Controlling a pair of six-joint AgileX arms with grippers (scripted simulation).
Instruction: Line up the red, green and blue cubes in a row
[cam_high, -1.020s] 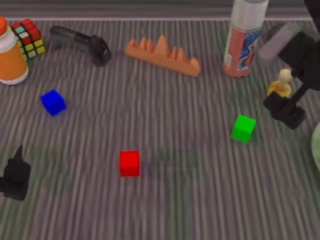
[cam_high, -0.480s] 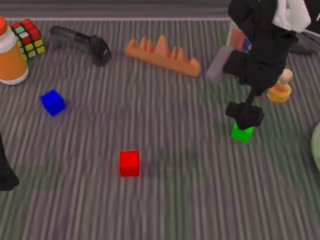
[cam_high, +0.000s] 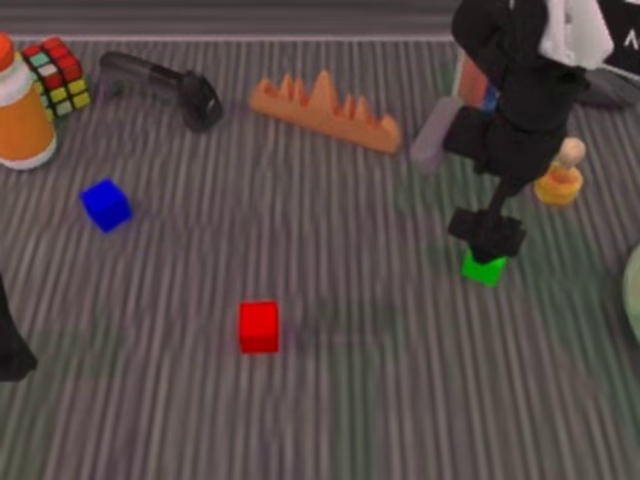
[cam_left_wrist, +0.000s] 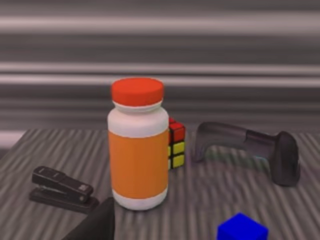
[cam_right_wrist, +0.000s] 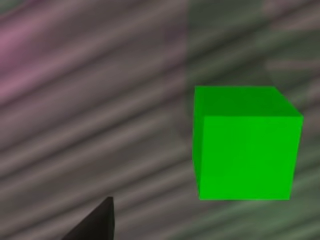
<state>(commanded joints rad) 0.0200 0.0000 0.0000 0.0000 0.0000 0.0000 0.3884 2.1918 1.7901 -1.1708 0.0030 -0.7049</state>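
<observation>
right gripper (cam_high: 487, 238) | directly above green cube (cam_high: 484, 268) on table's right, no grasp evident, finger opening: cannot tell | red cube (cam_high: 259, 327) centre-left, blue cube (cam_high: 105, 204) far left | left arm parked at left edge

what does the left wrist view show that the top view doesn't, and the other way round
Only the left wrist view shows a black stapler on the table beside the orange bottle.

Only the top view shows the red cube, the green cube with the right claw directly over it, the orange comb-shaped piece, and the left arm parked at the table's left edge.

Both show the orange bottle, the puzzle cube, the dark scanner and the blue cube.
</observation>
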